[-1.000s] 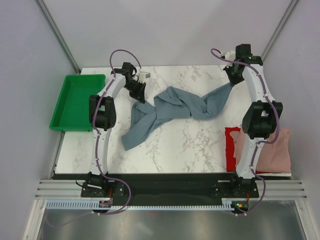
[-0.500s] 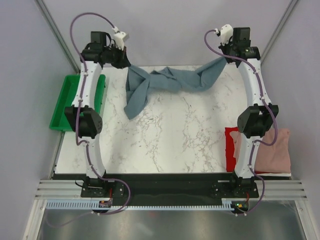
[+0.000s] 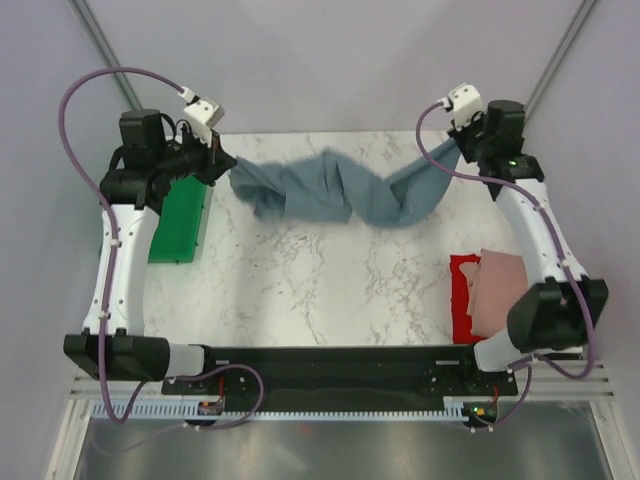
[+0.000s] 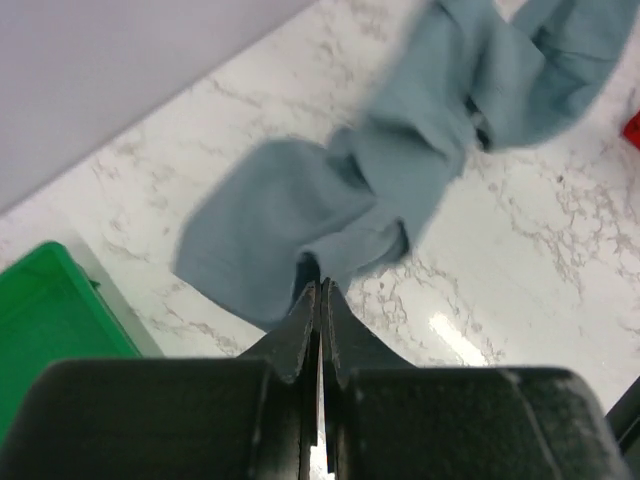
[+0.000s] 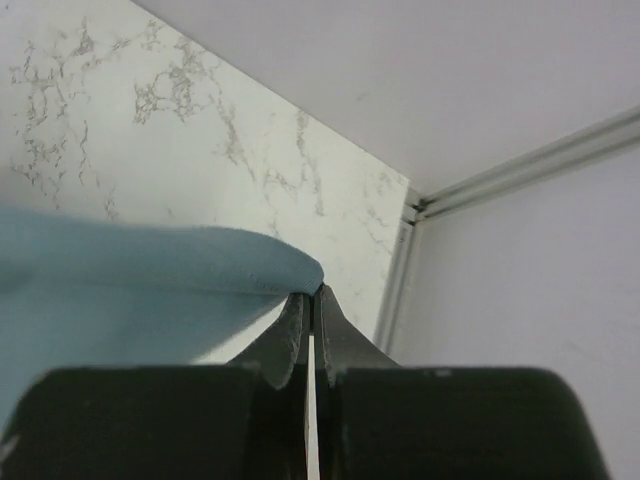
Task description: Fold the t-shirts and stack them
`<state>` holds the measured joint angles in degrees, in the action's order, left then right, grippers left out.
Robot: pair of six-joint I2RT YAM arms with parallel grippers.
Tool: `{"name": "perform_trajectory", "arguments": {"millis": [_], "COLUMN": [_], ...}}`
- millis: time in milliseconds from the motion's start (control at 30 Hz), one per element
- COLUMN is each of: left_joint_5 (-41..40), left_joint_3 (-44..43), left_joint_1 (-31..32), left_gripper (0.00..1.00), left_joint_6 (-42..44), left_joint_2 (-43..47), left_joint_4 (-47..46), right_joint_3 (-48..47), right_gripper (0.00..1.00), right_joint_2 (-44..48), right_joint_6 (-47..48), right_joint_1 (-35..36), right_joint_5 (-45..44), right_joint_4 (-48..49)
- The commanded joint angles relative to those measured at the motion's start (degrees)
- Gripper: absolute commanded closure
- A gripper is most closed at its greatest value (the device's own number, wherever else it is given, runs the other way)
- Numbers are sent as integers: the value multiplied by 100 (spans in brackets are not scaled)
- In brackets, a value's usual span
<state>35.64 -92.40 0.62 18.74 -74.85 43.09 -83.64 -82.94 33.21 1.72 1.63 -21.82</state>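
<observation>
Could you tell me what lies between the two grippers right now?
The blue-grey t-shirt, twisted, spans from the left gripper to the right gripper, each shut on one end; the top view shows it.

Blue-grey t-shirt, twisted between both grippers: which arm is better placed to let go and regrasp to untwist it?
Probably left: the left gripper pinches a bunched fold of the t-shirt, while the right gripper holds a smooth edge worth keeping.

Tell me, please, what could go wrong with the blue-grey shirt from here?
The blue-grey shirt is twisted mid-span, so laid down now it would likely land bunched, not flat. The left end effector and right end effector each pinch only a thin edge, which may slip. Its left end could drape onto the green tray.
</observation>
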Motion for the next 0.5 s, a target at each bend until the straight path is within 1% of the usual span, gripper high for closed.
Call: {"name": "perform_trajectory", "arguments": {"millis": [0,33,67,133,267,333,467], "left_joint_5": [-337,-608,-680,-742,-760,-707,-479], "left_joint_3": [128,-48,-372,-611,-867,-780,-70], "left_joint_1": [-18,-27,-18,-27,-27,-27,-27], "left_gripper": [98,98,98,98,98,98,97], "left_joint_6": [244,157,95,-115,-275,-187,-55], "left_joint_2": [-1389,-1644,-2073,-2296,-2421,-2324,-2017], "left_joint_4": [-520,-521,-521,-565,-714,-723,-714], "right_joint_3": [-701,-994,-1449,-1699,-1963,-1920,-1596], "right_gripper": [100,100,100,100,100,100,100], "right_joint_2": [-1477,-1950,-2128,-2366,-2359,-2227,-1999], "right_joint_6": [-426,-543,-631,-711,-755,-746,-781], "right_joint_1": [22,13,4,13,4,-13,-22], "right_joint_5": [-126,-310,-382,-383,-453,-418,-348], "right_joint_4": [451,355,337,380,416,416,407]}}
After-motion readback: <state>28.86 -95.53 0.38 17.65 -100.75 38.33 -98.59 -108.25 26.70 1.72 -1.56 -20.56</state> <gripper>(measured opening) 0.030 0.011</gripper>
